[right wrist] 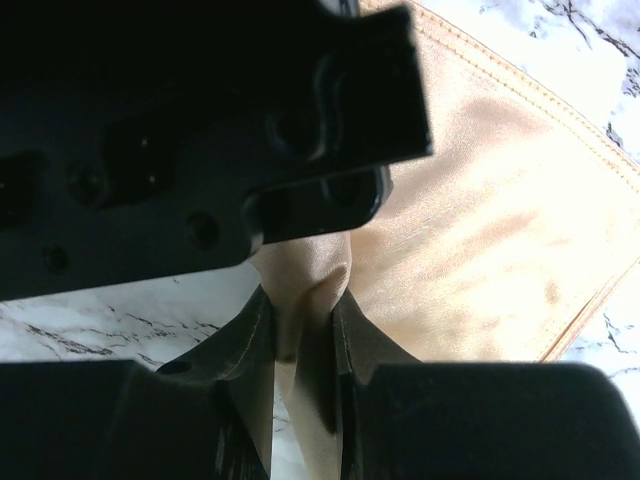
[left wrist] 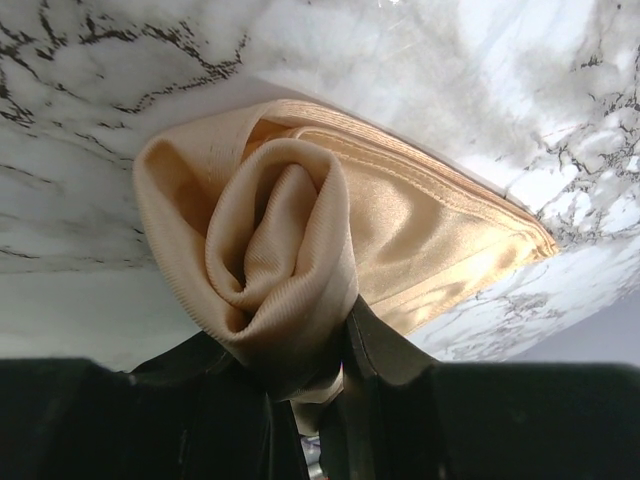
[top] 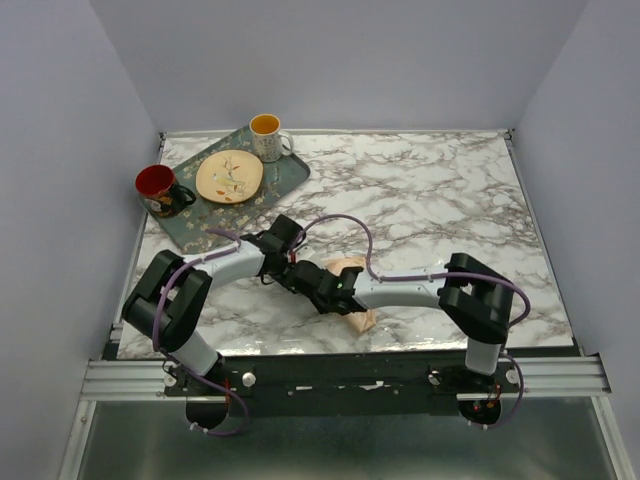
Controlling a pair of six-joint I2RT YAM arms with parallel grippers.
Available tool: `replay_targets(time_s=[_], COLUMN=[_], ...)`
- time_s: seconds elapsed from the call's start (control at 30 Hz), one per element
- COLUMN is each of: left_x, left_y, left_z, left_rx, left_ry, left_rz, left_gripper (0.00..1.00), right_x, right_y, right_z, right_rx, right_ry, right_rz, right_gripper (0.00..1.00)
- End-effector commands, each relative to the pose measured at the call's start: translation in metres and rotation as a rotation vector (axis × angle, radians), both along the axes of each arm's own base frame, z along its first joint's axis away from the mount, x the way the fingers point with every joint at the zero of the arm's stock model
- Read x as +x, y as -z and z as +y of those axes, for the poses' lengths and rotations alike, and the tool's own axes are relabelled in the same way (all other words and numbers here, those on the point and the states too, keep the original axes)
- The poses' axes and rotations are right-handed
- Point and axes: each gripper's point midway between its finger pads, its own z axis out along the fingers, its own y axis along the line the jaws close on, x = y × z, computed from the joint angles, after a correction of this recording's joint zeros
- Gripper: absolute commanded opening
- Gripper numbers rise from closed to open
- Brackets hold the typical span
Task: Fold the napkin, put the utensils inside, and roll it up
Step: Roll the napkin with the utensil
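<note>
The peach-tan napkin (top: 351,265) lies bunched near the table's front middle, mostly hidden under both arms. In the left wrist view its end is rolled into a loose spiral (left wrist: 285,235). My left gripper (left wrist: 318,372) is shut on that rolled end; in the top view the left gripper (top: 298,274) meets the right one over the cloth. My right gripper (right wrist: 302,335) is shut on a pinched fold of the napkin (right wrist: 480,230), with the left gripper's black body just above it. The right gripper (top: 322,291) sits right against the left one. No utensils are in view.
A patterned grey tray (top: 290,172) stands at the back left with a cream floral plate (top: 229,176) and a white mug with an orange inside (top: 266,136). A red mug (top: 158,190) sits at the tray's left edge. The table is white marble (top: 450,200).
</note>
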Motion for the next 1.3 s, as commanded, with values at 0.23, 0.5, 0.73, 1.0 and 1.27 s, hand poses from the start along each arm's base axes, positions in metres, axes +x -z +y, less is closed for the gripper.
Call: replay_targets(time_s=[0.23,0.5,0.73,1.0,1.27], left_x=[-0.003,0.007,0.022,0.013,-0.003], left_y=[-0.026,-0.041,-0.056,-0.062,-0.053], left_z=[-0.003,0.023,0.048,0.051,0.030], left_rx=[-0.041,-0.039,0.009,0.048,0.006], left_ry=[0.101,0.085,0.101,0.245,0.301], left_rz=[-0.167,-0.237,-0.337,-0.353,-0.299], left_gripper=[0.64,0.93,0.99,0.99,0.98], right_x=[-0.010,-0.012,-0.013,-0.019,-0.015], right_y=[0.019,0.019,0.013,0.009,0.014], right_z=[-0.011,-0.014,-0.016,-0.025,-0.022], right_rx=[0.177,0.286,0.440,0.676,0.792], right_ry=[-0.101,-0.144,-0.213,-0.305,-0.324], right_rz=[0.110,0.232,0.394,0.731,0.912], right_gripper=[0.01,0.01,0.00,0.01,0.01])
